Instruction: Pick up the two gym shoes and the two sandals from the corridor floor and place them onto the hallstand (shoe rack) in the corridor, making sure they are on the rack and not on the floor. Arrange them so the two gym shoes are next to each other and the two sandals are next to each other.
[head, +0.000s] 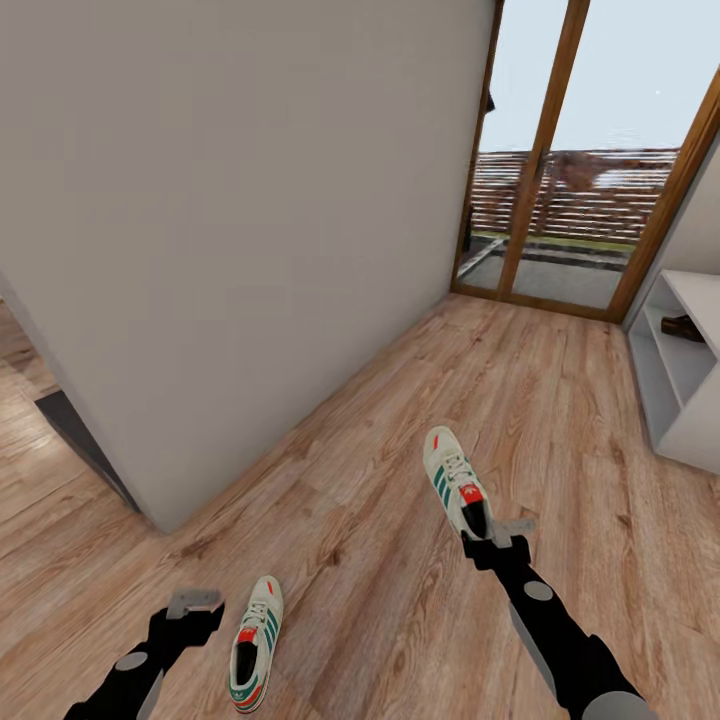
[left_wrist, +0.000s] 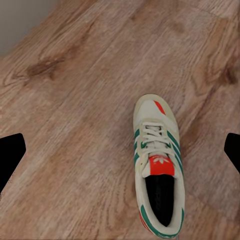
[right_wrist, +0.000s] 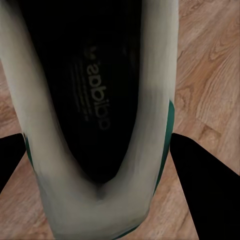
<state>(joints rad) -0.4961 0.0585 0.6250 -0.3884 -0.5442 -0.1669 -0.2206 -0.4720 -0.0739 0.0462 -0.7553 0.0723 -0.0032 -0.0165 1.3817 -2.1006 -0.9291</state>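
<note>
Right gripper (head: 497, 535) pinches 1 sneaker's (head: 456, 481) heel between its jaws, left gripper (head: 196, 607) hangs spread beside the other sneaker (head: 257, 646) on the floor (head: 380, 560).

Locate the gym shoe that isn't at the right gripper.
Head view: it lies on the corridor floor at lower left, just beside the left gripper; that gym shoe is ungripped, toe pointing away from the robot.

Both arms are glossy black with rounded segments and pale grey disc-shaped joint caps. The left gripper (head: 196, 603) and the right gripper (head: 512, 529) each end in light grey, blocky metal parts. In the wrist views the fingers (left_wrist: 11, 155) appear as plain black wedges.
</note>
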